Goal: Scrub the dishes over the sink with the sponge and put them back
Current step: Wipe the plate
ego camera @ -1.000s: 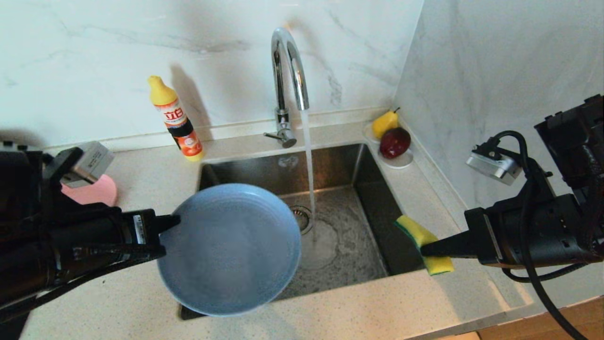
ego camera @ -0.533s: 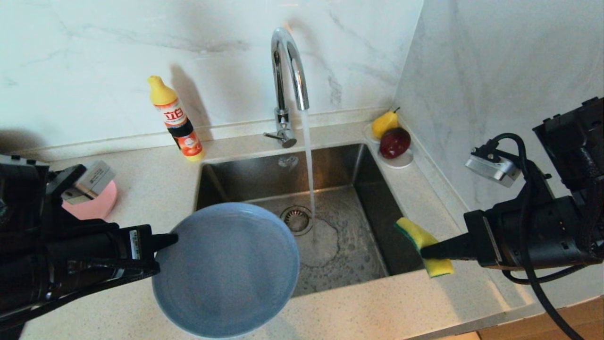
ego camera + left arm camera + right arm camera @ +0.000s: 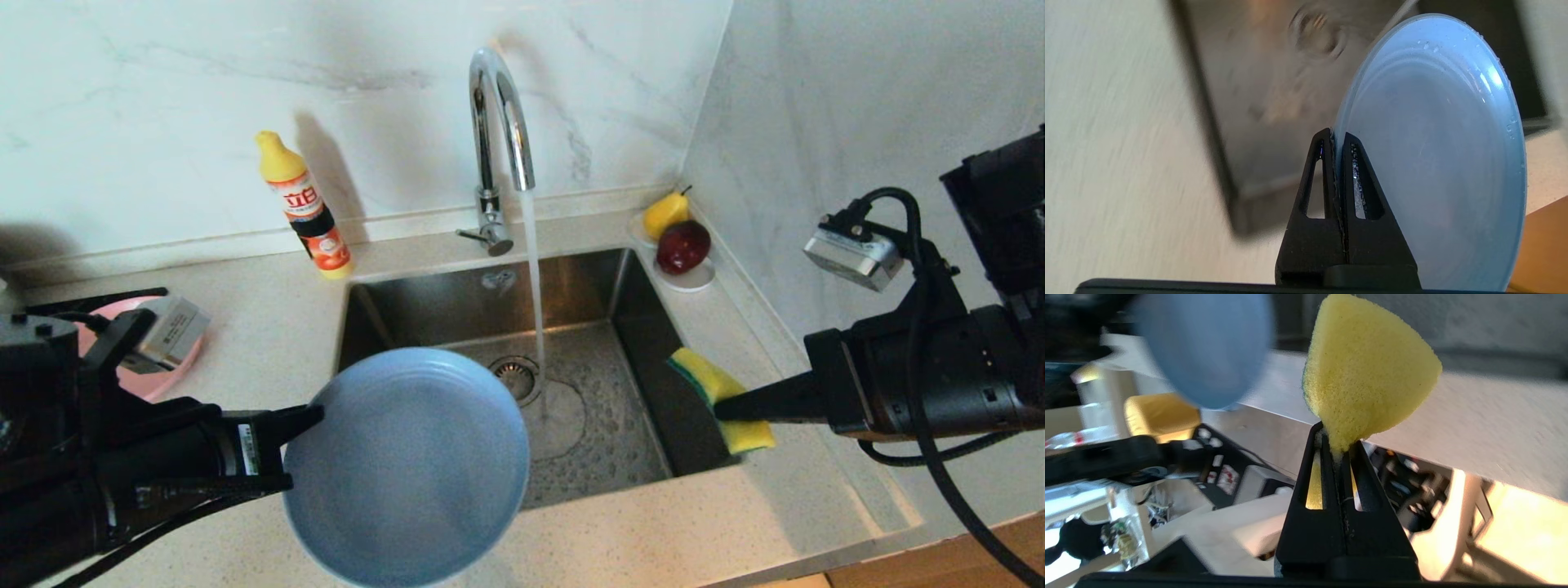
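Observation:
The light-blue plate (image 3: 406, 465) hangs tilted over the sink's front-left corner and the counter edge, its face wet. My left gripper (image 3: 314, 416) is shut on the plate's left rim; in the left wrist view the fingertips (image 3: 1334, 136) pinch the plate (image 3: 1433, 155) edge-on. My right gripper (image 3: 722, 408) is shut on the yellow sponge (image 3: 718, 400) at its narrow end, above the sink's right rim, well apart from the plate. The right wrist view shows the sponge (image 3: 1367, 375) standing out of the jaws. The pink plate (image 3: 163, 380) lies on the counter at far left, partly hidden by my left arm.
Water runs from the chrome tap (image 3: 498, 122) into the steel sink (image 3: 620, 286) beside the drain (image 3: 516, 371). A dish-soap bottle (image 3: 306, 208) stands at the back left. A white saucer (image 3: 694, 282) with a pear (image 3: 665, 214) and a red apple (image 3: 684, 245) sits in the back right corner.
My left gripper has drawn the blue plate back toward the sink's front edge, uncovering the drain. My right gripper has carried the sponge slightly up and toward the sink.

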Controlling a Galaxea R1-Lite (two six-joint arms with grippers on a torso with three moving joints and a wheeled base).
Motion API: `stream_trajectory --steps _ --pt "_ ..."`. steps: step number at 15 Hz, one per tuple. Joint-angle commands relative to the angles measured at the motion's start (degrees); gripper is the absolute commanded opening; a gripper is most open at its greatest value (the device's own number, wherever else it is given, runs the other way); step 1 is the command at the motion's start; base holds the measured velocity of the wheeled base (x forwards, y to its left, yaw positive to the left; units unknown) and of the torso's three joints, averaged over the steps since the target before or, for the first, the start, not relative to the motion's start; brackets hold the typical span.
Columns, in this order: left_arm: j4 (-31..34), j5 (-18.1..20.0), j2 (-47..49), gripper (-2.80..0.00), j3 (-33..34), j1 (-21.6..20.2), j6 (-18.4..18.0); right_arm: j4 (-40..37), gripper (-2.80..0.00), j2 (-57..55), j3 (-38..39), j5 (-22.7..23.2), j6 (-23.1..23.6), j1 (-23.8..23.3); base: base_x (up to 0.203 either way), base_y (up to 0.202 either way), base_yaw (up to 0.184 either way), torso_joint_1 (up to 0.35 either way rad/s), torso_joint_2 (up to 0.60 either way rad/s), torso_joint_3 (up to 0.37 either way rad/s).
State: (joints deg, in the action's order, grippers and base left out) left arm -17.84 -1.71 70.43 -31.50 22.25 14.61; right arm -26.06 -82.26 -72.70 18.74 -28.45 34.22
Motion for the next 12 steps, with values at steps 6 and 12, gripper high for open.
stream_trajectory --steps 6,12 --pt "-9.4 -0.22 -0.11 -2.8 1.61 6.69 -7.52 -3.24 -2.8 -6.55 -12.06 0.95 -0.36 10.39 0.0 0.0 0.0 0.0 0.0 0.0" --pt "-15.56 -0.31 0.5 -2.8 1.71 10.01 -9.16 -3.55 -2.8 -10.41 -14.42 0.95 -0.54 14.32 0.0 0.0 0.0 0.0 0.0 0.0"
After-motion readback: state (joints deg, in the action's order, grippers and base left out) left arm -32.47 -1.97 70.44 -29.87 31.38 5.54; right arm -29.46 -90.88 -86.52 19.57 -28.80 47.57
